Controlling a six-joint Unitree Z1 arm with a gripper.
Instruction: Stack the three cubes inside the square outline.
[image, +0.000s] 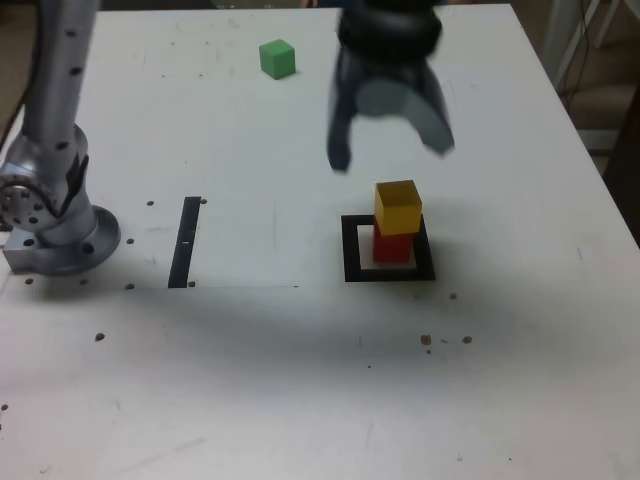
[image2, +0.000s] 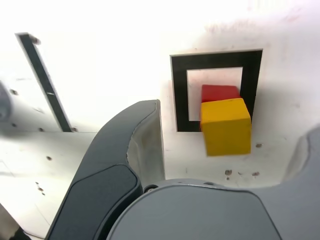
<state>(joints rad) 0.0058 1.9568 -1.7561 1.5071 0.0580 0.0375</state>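
Exterior view: yellow cube (image: 398, 208) atop red cube (image: 393, 247); hand (image: 393, 158) above, fingers apart; green cube (image: 277, 59) well apart.

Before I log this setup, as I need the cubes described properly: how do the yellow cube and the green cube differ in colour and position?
The yellow cube is yellow-orange, while the green cube is green. The yellow one sits on the red cube; the green one rests directly on the table. Both are plain, solid-coloured cubes.

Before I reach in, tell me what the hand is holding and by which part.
Nothing: the hand is open above the yellow cube, which rests on the red one.
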